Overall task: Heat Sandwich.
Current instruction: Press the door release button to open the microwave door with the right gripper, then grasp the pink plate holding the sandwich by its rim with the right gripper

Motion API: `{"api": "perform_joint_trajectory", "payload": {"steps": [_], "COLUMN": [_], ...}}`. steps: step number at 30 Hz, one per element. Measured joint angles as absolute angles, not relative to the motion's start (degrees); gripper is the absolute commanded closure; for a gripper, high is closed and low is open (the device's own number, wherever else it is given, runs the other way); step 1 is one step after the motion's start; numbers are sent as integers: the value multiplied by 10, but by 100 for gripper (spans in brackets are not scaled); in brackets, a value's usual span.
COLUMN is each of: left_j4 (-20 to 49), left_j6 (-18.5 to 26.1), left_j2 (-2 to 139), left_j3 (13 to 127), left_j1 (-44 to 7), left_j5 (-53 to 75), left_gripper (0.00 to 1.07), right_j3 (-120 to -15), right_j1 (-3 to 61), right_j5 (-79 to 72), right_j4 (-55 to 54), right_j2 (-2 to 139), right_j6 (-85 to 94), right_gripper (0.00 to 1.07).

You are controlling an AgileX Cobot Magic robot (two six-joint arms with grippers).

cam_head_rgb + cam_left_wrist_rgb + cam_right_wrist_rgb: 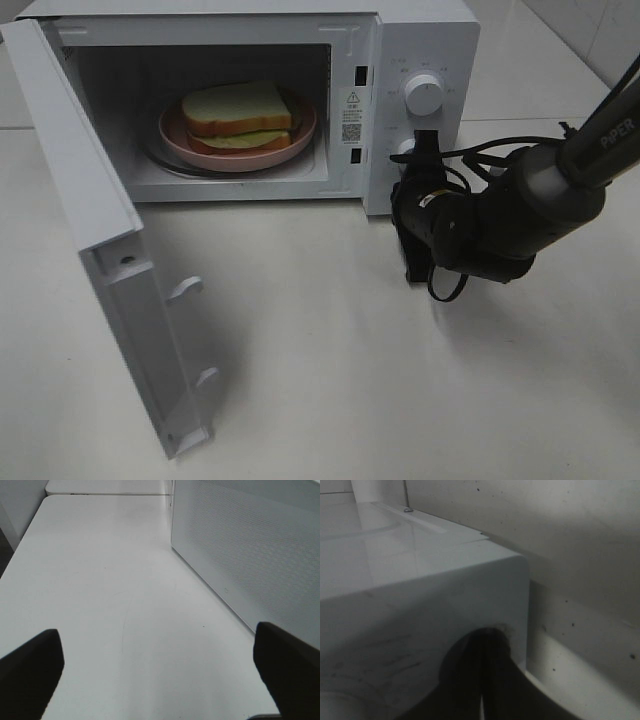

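Your left gripper (pixel 157 647) hangs wide open and empty beside the microwave (pixel 250 555), parked clear. The door (pixel 100 230) stands open, so heating can't start. The sandwich (pixel 240 112) sits on the plate (pixel 305 135) inside. Your right gripper (pixel 486 645), shut and empty, seems pressed near the lower knob (pixel 404 150); the view is dim.

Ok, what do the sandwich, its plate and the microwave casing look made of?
The sandwich: probably a foam or plastic toy, matte; flat uniform colours, very clean edges.
The plate: pink, smooth, faint sheen; plastic or glazed ceramic, can't tell which.
The microwave casing: white, satin, soft reflections; painted metal or plastic.
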State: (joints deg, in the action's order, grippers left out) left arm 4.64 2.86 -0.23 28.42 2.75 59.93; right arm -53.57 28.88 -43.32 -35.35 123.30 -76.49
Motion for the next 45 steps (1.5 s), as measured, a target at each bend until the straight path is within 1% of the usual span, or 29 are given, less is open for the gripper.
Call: {"api": "perform_joint_trajectory", "payload": {"steps": [6, 13, 17, 22, 34, 39, 45], "left_j4": [46, 46, 46, 46, 46, 46, 46], "left_j6": [29, 29, 29, 29, 29, 29, 29], "left_j2": [-2, -2, -2, -2, -2, -2, -2], "left_j3": [284, 284, 284, 284, 284, 284, 284], "left_j1": [28, 28, 28, 28, 28, 28, 28], "left_j5": [599, 599, 599, 599, 599, 599, 599], "left_gripper": [9, 9, 9, 9, 9, 9, 9], "right_j3": [-525, -488, -468, -442, -376, -343, -337], "right_j1": [282, 276, 286, 299, 305, 305, 305], "right_j5": [-425, -451, -463, -465, -459, -417, -341], "right_j4": [-326, -238, -224, -226, -235, -240, -245], "right_j2": [1222, 1214, 1211, 1189, 1117, 1059, 999], "right_j6": [-772, -873, -888, -889, -876, -843, -786], "right_gripper": [107, 107, 107, 107, 107, 106, 106]}}
